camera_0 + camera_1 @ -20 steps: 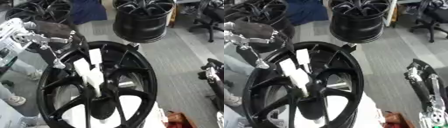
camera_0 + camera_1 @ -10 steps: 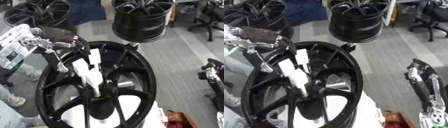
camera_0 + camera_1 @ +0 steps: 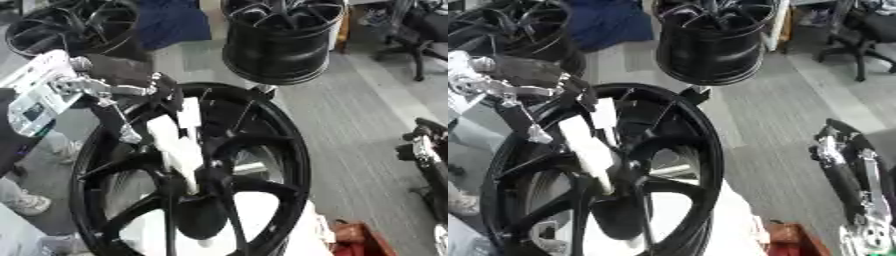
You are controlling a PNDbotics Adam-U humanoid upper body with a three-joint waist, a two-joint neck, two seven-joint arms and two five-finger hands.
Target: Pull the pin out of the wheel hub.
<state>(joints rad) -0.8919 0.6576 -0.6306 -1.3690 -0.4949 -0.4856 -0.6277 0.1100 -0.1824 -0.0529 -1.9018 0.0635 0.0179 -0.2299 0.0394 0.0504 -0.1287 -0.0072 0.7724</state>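
Near field: black multi-spoke wheel hub [image 3: 201, 175] fills the lower centre, lying flat, face up. White pin [image 3: 175, 145], a blocky bar, sticks up near the hub centre, still seated in the wheel.

Right hand [image 3: 846, 172] sits at the lower right edge, off the wheel, touching nothing; fingers look half curled and relaxed.

Left hand [image 3: 118, 92] comes in from upper left and sits at the wheel's upper-left rim, just beside the pin's top end. Fingers are spread, one thin finger pointing down across the rim; can't tell whether any of them touch the pin. Nothing clamped.

Farther back: a second black wheel [image 3: 284, 42] stands at the top centre, another wheel [image 3: 74, 30] at the top left, and an office chair [image 3: 420, 35] at the top right on grey floor [image 3: 367, 115].
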